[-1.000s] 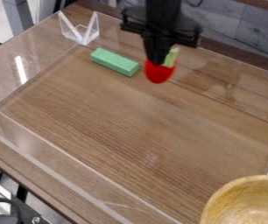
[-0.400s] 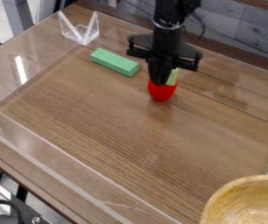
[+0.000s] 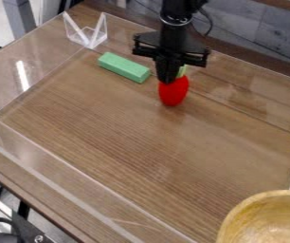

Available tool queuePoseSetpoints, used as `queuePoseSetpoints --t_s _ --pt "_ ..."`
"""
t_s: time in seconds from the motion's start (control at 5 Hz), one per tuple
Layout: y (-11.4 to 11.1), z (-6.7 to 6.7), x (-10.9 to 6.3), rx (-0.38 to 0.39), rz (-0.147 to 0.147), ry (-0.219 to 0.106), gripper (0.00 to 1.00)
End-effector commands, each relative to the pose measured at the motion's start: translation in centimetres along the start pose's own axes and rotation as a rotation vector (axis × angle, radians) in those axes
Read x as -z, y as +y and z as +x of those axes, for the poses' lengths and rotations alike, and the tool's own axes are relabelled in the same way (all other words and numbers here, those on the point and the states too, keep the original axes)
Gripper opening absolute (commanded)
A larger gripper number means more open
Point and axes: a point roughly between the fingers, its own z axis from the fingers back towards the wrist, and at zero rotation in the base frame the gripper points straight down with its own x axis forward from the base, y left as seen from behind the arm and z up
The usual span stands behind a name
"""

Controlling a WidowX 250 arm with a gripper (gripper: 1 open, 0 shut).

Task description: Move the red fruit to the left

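The red fruit (image 3: 173, 92) is a small bright red strawberry toy near the back middle of the wooden table (image 3: 135, 152). My gripper (image 3: 174, 79) points down from above and its black fingers are shut on the fruit's top, with the green leafy cap showing just right of them. The fruit's underside is at or just above the wood; I cannot tell whether it touches. A flat green block (image 3: 123, 67) lies just to the fruit's left.
Clear acrylic walls (image 3: 34, 57) ring the table, with a clear triangular bracket (image 3: 84, 31) at the back left. The rim of a wooden bowl (image 3: 272, 223) shows at the bottom right corner.
The gripper has come down with the red fruit, from hanging above the table to table level, and has shifted slightly left. The wrist has rolled a little.
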Motion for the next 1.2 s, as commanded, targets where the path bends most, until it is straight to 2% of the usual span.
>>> queuePoseSetpoints --t_s 0.0,0.4,0.8,1.0 --pt "0.2 1.6 -1.1 -0.017 -0.01 -0.044 0.0" --pt "1.2 1.9 0.8 -0.04 -0.004 -0.034 0.0" --pt "2.4 1.5 2.2 -0.045 -0.005 -0.018 0.0" --pt "2.5 1.3 1.9 -0.075 0.0 -0.011 0.0"
